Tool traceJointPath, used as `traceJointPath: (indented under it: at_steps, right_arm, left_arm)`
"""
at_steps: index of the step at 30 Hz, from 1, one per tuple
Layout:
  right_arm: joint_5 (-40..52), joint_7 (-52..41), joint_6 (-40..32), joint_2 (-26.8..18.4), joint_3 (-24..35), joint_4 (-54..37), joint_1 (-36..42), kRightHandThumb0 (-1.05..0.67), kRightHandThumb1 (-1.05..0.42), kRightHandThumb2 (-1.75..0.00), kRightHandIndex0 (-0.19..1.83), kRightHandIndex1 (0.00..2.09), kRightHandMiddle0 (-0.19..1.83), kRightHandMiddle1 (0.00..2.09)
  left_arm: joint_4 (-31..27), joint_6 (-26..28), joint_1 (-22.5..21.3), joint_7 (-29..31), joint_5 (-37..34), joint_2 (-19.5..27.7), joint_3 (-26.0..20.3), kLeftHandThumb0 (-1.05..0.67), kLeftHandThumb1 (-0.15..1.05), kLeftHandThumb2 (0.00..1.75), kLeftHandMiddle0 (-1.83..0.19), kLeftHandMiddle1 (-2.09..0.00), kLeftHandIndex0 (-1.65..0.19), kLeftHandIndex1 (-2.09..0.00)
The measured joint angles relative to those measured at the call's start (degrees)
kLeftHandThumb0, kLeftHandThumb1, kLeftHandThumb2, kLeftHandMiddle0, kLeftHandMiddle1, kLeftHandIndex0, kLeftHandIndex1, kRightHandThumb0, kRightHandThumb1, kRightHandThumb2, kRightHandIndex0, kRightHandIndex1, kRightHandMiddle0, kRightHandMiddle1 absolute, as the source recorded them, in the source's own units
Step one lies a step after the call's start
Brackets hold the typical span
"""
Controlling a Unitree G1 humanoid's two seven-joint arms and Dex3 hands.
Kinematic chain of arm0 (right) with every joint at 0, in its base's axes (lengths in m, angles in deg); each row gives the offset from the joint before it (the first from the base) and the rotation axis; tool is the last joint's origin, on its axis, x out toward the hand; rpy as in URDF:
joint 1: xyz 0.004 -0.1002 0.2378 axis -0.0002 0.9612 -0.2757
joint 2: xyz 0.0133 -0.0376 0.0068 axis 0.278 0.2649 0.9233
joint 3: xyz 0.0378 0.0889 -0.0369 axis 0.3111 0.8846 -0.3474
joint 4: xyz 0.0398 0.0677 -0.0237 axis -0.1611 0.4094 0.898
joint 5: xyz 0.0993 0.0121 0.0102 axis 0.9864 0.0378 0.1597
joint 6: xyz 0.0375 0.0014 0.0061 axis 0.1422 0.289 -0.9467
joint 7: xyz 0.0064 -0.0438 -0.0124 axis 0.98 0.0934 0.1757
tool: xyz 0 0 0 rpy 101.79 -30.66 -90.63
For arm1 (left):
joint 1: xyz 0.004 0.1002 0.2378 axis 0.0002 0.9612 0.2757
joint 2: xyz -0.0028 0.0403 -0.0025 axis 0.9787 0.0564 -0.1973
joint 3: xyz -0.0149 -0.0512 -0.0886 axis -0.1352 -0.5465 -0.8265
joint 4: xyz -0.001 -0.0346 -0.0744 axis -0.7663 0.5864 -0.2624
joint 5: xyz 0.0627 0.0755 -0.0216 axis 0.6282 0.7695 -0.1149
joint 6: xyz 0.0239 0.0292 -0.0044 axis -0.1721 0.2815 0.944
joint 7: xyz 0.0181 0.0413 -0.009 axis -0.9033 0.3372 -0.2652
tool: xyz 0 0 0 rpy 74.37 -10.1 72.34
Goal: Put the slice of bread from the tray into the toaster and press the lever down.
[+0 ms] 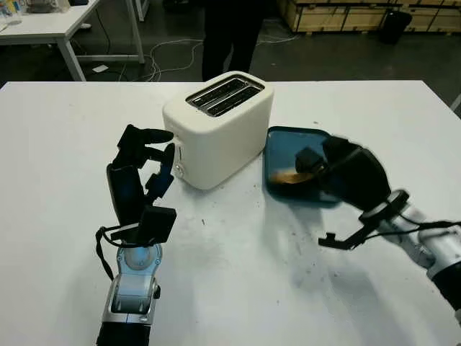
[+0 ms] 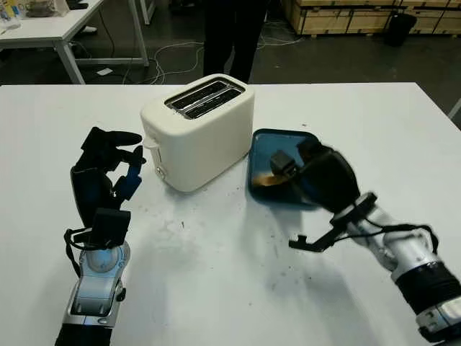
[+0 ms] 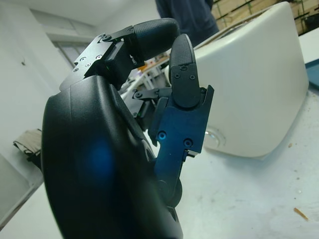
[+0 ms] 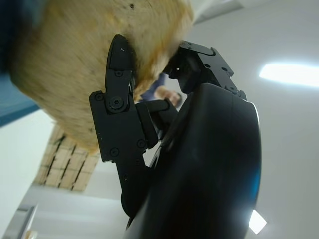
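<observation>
Left hand (image 1: 144, 162) stands nearly closed, holding nothing, just left of the cream toaster (image 1: 220, 126) on the white table (image 1: 238, 288). Right hand (image 1: 324, 169) reaches over the dark tray (image 1: 284, 140), fingers closed on the bread slice (image 4: 75, 64); the hand hides most of the slice.

No legible text or labels anywhere

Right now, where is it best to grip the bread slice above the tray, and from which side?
Probably by its near edge, from the robot's right. The bread slice is held up above the tray, and the right hand already has fingers against its crust there.
</observation>
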Motion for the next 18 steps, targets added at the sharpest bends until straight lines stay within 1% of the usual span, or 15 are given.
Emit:
traceJointPath:
  at_steps: [5,11,13,16,18]
  right_arm:
    - [0.73,-3.08,1.41,0.00,1.24,0.84,-1.06,-0.39,-0.92,-0.35,0.69,1.75,0.38,1.75]
    - [6.45,-10.54,4.22,0.00,2.62,1.65,-2.20,-0.39,-0.92,-0.35,0.71,1.75,0.38,1.75]
    - [6.88,-12.42,5.32,-0.05,2.99,1.96,-3.14,-0.39,-0.92,-0.37,0.74,1.75,0.38,1.75]
    - [7.92,-14.18,8.20,-0.37,3.57,4.07,-6.65,-0.40,-0.92,-0.42,0.76,1.75,0.40,1.75]
    - [11.74,-16.79,11.31,-0.61,4.75,6.88,-10.65,-0.39,-0.92,-0.41,0.79,1.75,0.44,1.75]
  left_arm:
    - [0.00,0.00,0.00,-0.03,0.02,-0.07,0.00,-0.34,0.92,0.36,-0.60,-1.50,-0.48,-1.27]
    - [0.00,0.00,0.00,-0.26,0.06,-0.09,-0.04,-0.34,0.92,0.35,-0.60,-1.50,-0.48,-1.27]
    - [0.00,0.00,0.00,-0.63,0.27,-0.09,-0.05,-0.34,0.92,0.35,-0.60,-1.50,-0.48,-1.27]
    - [0.00,0.00,0.01,-0.75,0.64,-0.10,-0.04,-0.34,0.92,0.35,-0.60,-1.50,-0.48,-1.26]
    - [0.00,0.00,0.02,-0.76,0.62,-0.14,-0.05,-0.34,0.92,0.35,-0.60,-1.50,-0.48,-1.26]
